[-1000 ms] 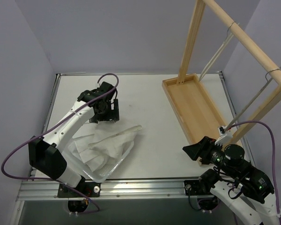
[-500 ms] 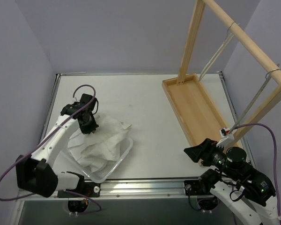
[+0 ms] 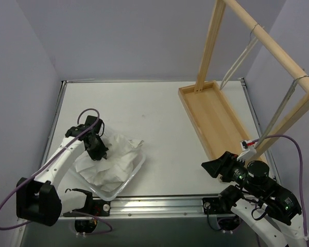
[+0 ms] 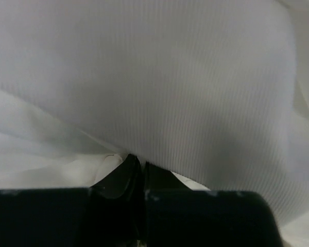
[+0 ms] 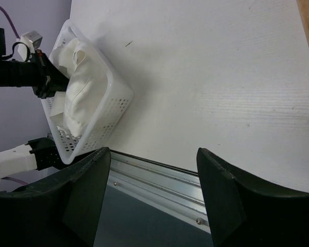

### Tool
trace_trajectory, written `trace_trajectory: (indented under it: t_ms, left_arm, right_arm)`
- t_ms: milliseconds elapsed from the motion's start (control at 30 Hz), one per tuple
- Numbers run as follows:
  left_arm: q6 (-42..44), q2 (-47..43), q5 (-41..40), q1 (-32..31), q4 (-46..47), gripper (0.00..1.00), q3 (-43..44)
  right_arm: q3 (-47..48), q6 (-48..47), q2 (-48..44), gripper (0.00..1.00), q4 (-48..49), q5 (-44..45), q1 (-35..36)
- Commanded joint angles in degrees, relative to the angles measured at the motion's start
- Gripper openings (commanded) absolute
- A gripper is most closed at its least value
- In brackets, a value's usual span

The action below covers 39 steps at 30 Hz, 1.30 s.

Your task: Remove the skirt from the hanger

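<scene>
The white skirt (image 3: 113, 162) lies crumpled in a white perforated basket (image 3: 138, 167) at the front left. It is off the hanger. My left gripper (image 3: 99, 153) is shut, its tips pushed down into the cloth at the basket's left side. The left wrist view shows the closed fingertips (image 4: 129, 170) against ribbed white fabric (image 4: 170, 77), with nothing visibly between them. The bare metal hanger (image 3: 278, 110) hangs from the wooden rail at the right. My right gripper (image 3: 219, 169) is open and empty over the table's front edge.
A wooden rack with a tray base (image 3: 211, 118) stands at the right, and a second hanger (image 3: 239, 56) hangs farther back on it. The right wrist view shows the basket (image 5: 110, 103), the skirt (image 5: 82, 87) and the metal front rail (image 5: 159, 180).
The left arm swung from the back of the table down to the basket and its gripper closed. The skirt is still bunched inside. The right arm stayed put.
</scene>
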Motion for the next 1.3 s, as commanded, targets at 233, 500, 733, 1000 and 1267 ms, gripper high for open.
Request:
trace_trajectory:
  t_ms: [233, 500, 733, 1000, 1267]
  left_arm:
    - [-3.46, 13.45, -5.11, -5.71, 4.96, 0.02, -1.36]
    - [-7.15, 10.38, 3.59, -5.72, 9.27, 0.75, -7.17]
    - [-9.09, -0.69, -6.32, -9.66, -6.44, 0.94, 4.59]
    - [-12.34, -7.2, -16.89, -16.62, -18.24, 0.94, 17.7]
    - [-7.34, -10.28, -14.61, -20.13, -12.36, 0.94, 16.39]
  right_arm:
    - [0.6, -1.11, 1.18, 0.64, 0.79, 0.18, 0.26]
    - [-1.34, -2.25, 5.66, 0.64, 3.16, -0.79, 0.26]
    - [-0.11, -3.57, 7.68, 0.65, 3.17, 0.18, 0.26]
    - [-2.65, -3.04, 9.79, 0.71, 5.45, 0.27, 0.26]
    - [-4.94, -2.25, 11.28, 1.0, 5.71, 2.46, 0.26]
